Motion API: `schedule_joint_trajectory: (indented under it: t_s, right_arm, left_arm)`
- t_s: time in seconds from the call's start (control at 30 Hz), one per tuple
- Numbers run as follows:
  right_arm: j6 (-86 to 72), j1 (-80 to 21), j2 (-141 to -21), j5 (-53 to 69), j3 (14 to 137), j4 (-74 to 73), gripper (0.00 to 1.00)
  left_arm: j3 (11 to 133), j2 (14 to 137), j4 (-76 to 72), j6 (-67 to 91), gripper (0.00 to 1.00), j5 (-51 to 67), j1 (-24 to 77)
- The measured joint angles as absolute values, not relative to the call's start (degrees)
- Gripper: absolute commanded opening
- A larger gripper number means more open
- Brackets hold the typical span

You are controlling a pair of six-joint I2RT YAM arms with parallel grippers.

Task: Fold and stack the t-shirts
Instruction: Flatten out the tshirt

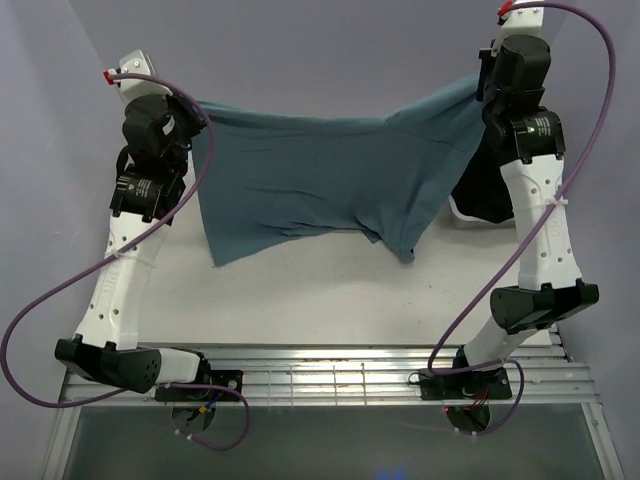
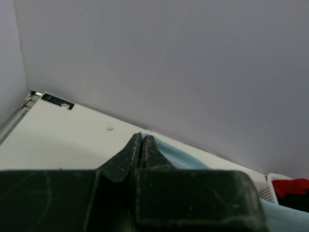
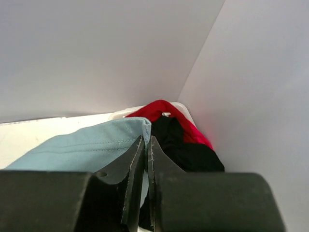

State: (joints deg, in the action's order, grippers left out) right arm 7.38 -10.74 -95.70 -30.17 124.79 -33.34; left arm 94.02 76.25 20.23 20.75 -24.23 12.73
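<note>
Soft even light; faint shadows under cloth; wrist views' foreground blurred.

Dusty teal-blue t-shirt strung wide across far side of table, lifted, top edge sagging in shallow curve between two raised corners. Left corner pinched in closed left gripper, right corner in closed right gripper. Lower hem hangs uneven, longest fold drooping right of centre; cloth creased, stitched hem visible in right wrist view. Black t-shirt and red t-shirt lie crumpled together in far right corner, unfolded, red behind black, in white tub.
</note>
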Motion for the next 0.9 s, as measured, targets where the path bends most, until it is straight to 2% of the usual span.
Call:
schedule_joint_trajectory:
  t_s: [0.17,0.33,0.53,0.7,0.77,0.9]
  right_arm:
    - [6.96,-10.87,-86.28,-23.92,120.90,-33.98,0.14]
    - [6.63,-10.87,-73.52,-12.73,117.01,-36.12,0.15]
    - [4.62,-10.87,-60.38,-1.13,118.80,-36.45,0.17]
    - [2.48,-10.87,-53.32,2.46,122.26,-35.57,0.16]
    - [1.21,-10.87,-49.45,3.79,116.79,-32.97,0.15]
    - [-2.17,-10.87,-43.81,6.72,96.75,-29.80,0.15]
  left_arm:
    - [99.63,73.34,23.64,20.80,0.00,-14.26,12.62]
    - [101.45,66.00,29.23,22.11,0.00,-2.28,12.56]
    - [115.57,61.45,37.78,24.77,0.00,9.50,12.53]
    - [115.85,54.08,39.70,27.00,0.00,15.77,12.53]
    - [112.44,50.83,39.72,27.62,0.00,17.74,12.53]
    - [100.44,46.48,39.16,28.69,0.00,21.50,12.53]
